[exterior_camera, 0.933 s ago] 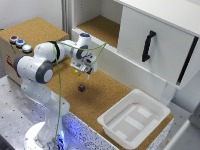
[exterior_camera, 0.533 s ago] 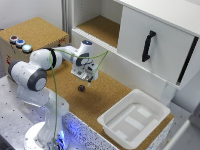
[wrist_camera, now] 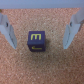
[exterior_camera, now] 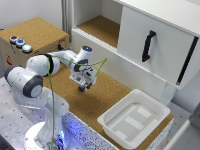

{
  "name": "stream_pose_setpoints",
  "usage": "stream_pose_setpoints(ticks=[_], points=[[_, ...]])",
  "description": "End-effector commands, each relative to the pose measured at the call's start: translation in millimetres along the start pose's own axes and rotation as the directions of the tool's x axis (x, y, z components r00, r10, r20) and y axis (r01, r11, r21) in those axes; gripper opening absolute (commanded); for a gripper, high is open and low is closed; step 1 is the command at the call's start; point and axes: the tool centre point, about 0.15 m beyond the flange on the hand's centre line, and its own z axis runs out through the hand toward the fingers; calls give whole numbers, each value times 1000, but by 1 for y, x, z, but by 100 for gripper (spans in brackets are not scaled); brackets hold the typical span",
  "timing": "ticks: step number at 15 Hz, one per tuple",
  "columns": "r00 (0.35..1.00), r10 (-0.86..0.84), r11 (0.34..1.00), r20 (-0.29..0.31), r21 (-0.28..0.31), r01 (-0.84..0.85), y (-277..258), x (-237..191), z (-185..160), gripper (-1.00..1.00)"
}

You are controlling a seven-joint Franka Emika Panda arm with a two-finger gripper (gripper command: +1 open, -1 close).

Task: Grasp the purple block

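Note:
The purple block [wrist_camera: 36, 41] is a small dark purple cube with a yellow mark on its top face. It lies on the cork surface. In the wrist view it sits between my two fingers [wrist_camera: 7, 30], with a gap on each side. My gripper [wrist_camera: 39, 46] is open and hangs above the block without touching it. In the exterior view my gripper [exterior_camera: 82, 85] hangs over the cork mat, and the block [exterior_camera: 82, 89] shows only as a dark spot at the fingertips.
A white tray [exterior_camera: 159, 111] stands on the mat toward the exterior view's right. A white cabinet with a black handle [exterior_camera: 147, 46] rises behind. A box with coloured buttons [exterior_camera: 20, 42] is at the exterior view's left. A green cable [exterior_camera: 51, 90] hangs along the arm.
My gripper has moved down and toward the exterior camera, coming over the block, which has not moved.

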Motion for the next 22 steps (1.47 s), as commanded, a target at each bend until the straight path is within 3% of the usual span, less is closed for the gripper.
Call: stream_pose_setpoints(ticks=[1, 6, 7, 18, 22], points=[[1000, -10, 999, -25, -49, 8, -15, 20, 35, 100], [999, -9, 996, -32, -88, 6, -22, 30, 51, 100], [999, -4, 996, -32, -87, 1, -23, 31, 53, -100], [999, 14, 996, -41, -84, -18, -29, 24, 59, -100], [995, 50, 991, -81, -120, -60, -28, 16, 26, -100]])
